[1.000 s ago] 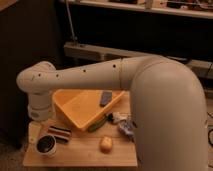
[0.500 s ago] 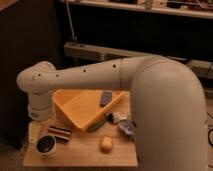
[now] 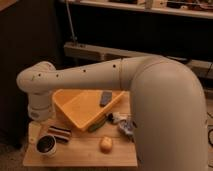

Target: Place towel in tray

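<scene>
Seemingly hidden pincer, left of tray (image 3: 80, 109).

- Tray (image 3: 64, 106): floor mostly bare, with one dark block (image 3: 105, 97) by the far wall.
- Arm (image 3: 85, 77): spans the tray's far side (barring entry from behind).
- Gripper (image 3: 36, 126): at the table's (image 3: 80, 156) left edge, high above the striped cloth (image 3: 59, 133) and cup (image 3: 46, 145).

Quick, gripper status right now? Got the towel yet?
Gripper: open, holding nothing, above the table's left end beside the tray. The towel lies on the table, right of the tray.
</scene>
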You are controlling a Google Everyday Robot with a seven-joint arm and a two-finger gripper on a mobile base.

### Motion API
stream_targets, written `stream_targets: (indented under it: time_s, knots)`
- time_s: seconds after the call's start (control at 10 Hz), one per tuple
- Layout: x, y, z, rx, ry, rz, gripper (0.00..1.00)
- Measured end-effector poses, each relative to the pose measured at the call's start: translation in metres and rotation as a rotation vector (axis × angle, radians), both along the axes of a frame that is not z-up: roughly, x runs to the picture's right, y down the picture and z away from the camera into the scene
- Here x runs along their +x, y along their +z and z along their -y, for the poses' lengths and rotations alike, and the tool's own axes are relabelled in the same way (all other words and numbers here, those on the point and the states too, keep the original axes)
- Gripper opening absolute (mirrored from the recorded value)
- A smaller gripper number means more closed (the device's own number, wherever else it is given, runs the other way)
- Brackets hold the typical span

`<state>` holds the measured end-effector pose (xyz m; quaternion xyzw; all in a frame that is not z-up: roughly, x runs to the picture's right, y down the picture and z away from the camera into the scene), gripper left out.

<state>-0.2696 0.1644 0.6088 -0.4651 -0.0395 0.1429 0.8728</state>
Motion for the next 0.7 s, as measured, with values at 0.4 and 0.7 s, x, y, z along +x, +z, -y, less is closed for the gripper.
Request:
stream_targets:
  time_s: [0.4, 0.7]
  knots:
    - [0.0000, 0.0001, 0.0000, 0.000, 0.000, 0.000, 0.80]
    - [-0.0004, 0.0003, 0.0011, 0.003, 0.001, -0.008, 0.80]
